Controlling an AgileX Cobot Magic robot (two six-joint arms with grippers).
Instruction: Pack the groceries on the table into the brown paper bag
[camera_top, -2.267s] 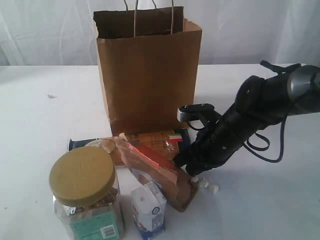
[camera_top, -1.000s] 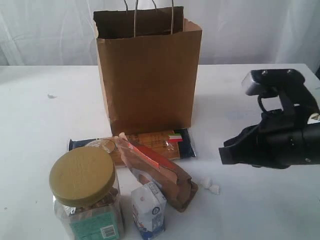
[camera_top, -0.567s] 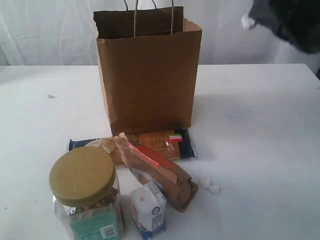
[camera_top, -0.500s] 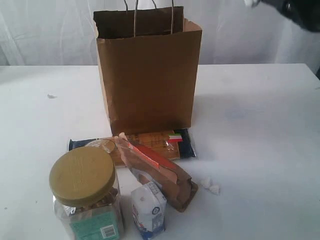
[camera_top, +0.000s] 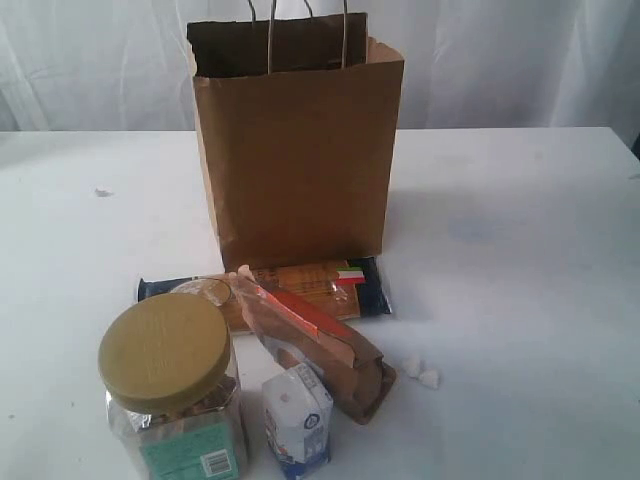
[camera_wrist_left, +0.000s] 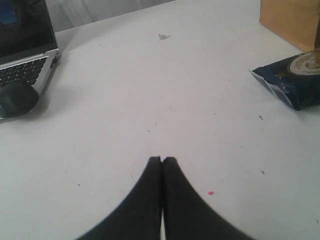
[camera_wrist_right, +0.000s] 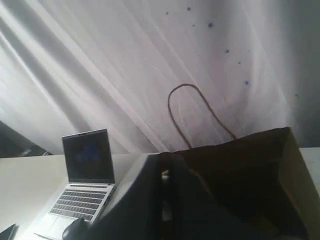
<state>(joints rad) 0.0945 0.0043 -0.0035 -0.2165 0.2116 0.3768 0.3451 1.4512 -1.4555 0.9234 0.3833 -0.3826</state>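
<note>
Judged step: delivery. Right tool (camera_wrist_right: 161, 162) closed above bag (camera_top: 295, 160) mouth, load unclear; left tool (camera_wrist_left: 162, 160) closed, empty. Next: pouch (camera_top: 320, 345) before bag.

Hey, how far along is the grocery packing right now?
Done: nothing seen inside the bag; its inside is dark. In hand: right gripper over the bag, shut, seemingly pinching a white lump. Still to pack: jar, carton, pouch, spaghetti packet on the table.
</note>
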